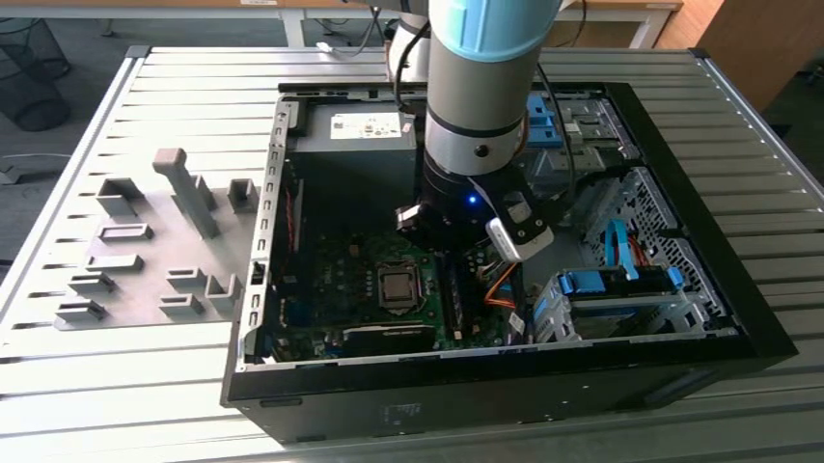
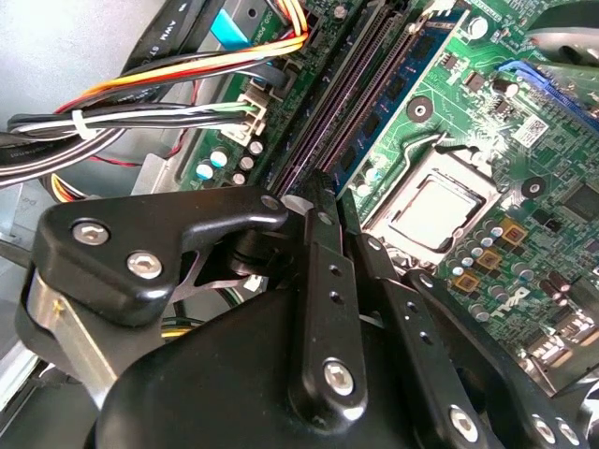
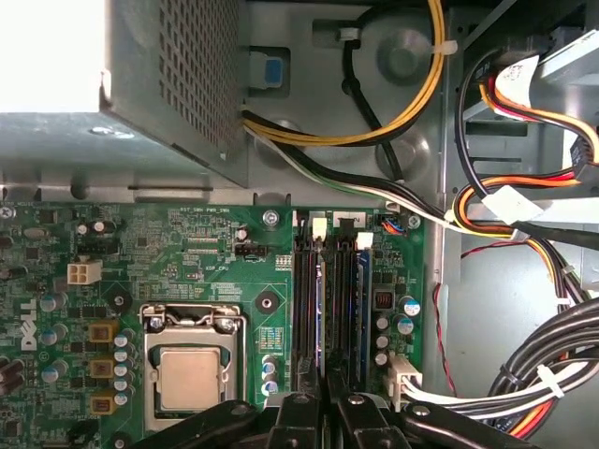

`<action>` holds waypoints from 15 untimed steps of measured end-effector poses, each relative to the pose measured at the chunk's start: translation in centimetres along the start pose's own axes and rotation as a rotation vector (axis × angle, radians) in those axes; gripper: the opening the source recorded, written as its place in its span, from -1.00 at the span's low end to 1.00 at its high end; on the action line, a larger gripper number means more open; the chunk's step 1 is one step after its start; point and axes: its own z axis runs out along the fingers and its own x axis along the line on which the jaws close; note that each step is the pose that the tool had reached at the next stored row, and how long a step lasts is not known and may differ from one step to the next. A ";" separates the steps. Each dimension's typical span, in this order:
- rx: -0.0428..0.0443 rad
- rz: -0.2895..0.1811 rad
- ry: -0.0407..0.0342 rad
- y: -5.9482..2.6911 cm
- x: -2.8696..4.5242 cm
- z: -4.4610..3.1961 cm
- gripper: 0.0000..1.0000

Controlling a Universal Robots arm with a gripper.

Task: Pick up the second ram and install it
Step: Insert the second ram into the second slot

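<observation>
Directly beneath the gripper (image 3: 327, 412), its fingers pinched on the second ram (image 3: 327, 318); press straight, evenly into slot.

Exterior view high and back, angled down onto the open computer case (image 1: 670, 338); both wrist views close above its motherboard (image 3: 187, 253), sharing the processor socket (image 2: 432, 213) and memory slots (image 3: 309, 309).
</observation>
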 end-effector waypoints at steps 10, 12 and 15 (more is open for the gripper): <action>-0.0086 0.000 0.0000 0.00 0.13 -0.01 -0.72; -0.0092 0.002 -0.0001 0.00 0.13 0.04 -0.72; -0.0087 0.012 0.0003 0.01 0.14 0.13 -0.72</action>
